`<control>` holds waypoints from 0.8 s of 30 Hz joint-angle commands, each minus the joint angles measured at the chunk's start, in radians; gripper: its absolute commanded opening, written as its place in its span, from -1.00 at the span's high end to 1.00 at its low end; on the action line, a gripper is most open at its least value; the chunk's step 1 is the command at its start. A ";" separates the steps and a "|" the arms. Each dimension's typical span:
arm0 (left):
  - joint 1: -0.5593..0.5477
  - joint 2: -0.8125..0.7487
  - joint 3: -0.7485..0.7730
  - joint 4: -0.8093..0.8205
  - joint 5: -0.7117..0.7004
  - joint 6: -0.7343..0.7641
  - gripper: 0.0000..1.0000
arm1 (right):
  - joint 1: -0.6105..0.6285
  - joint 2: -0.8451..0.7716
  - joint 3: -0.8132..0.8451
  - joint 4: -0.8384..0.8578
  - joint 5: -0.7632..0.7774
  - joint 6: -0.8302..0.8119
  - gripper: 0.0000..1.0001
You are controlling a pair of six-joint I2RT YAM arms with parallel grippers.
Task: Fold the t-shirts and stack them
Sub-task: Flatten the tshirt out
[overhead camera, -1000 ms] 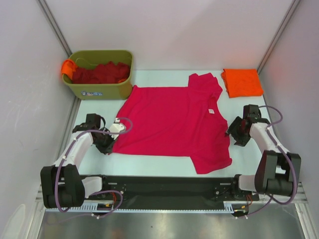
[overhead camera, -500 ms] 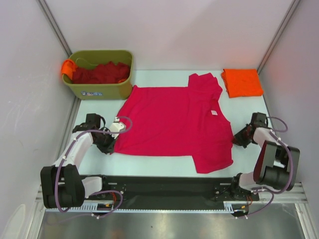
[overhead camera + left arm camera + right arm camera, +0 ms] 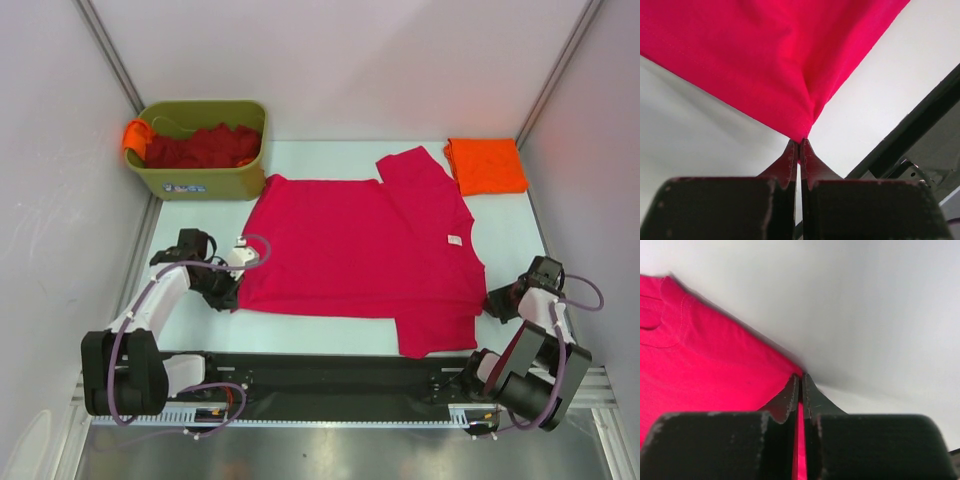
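- Your left gripper (image 3: 799,146) pinches a corner of the crimson-pink t-shirt (image 3: 350,250), near the left edge of the table (image 3: 505,225).
- Your right gripper (image 3: 800,386) pinches its other side, near the right edge.

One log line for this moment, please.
left fingers: shut on pink t-shirt corner | right fingers: shut on its edge | orange t-shirt: folded, far right

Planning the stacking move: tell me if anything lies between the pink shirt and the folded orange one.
Nothing visible does: the pink t-shirt, pinched by the left gripper and right gripper, lies right beside the folded orange t-shirt; the green bin sits far left.
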 commanded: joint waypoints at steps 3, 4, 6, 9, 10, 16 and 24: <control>-0.004 -0.005 0.000 -0.015 0.018 0.047 0.79 | -0.009 0.085 0.094 -0.021 -0.022 -0.109 0.21; -0.004 -0.006 0.007 -0.015 0.002 0.050 0.42 | -0.009 0.091 0.112 -0.046 -0.023 -0.134 -0.01; -0.004 -0.014 0.048 -0.021 -0.037 0.064 0.18 | -0.009 0.082 0.155 -0.128 -0.011 -0.129 -0.29; -0.004 -0.037 0.137 -0.052 -0.076 0.099 0.04 | 0.022 0.021 0.180 -0.215 0.021 -0.073 -0.33; -0.002 -0.044 0.155 -0.056 -0.085 0.110 0.03 | 0.037 0.002 0.184 -0.232 0.039 -0.060 -0.34; -0.247 -0.161 0.030 -0.059 -0.140 0.294 0.09 | 0.105 -0.087 0.174 -0.367 0.056 0.004 -0.41; -0.413 -0.169 -0.186 0.174 -0.350 0.358 -0.03 | 0.237 -0.112 0.134 -0.480 0.104 0.085 -0.36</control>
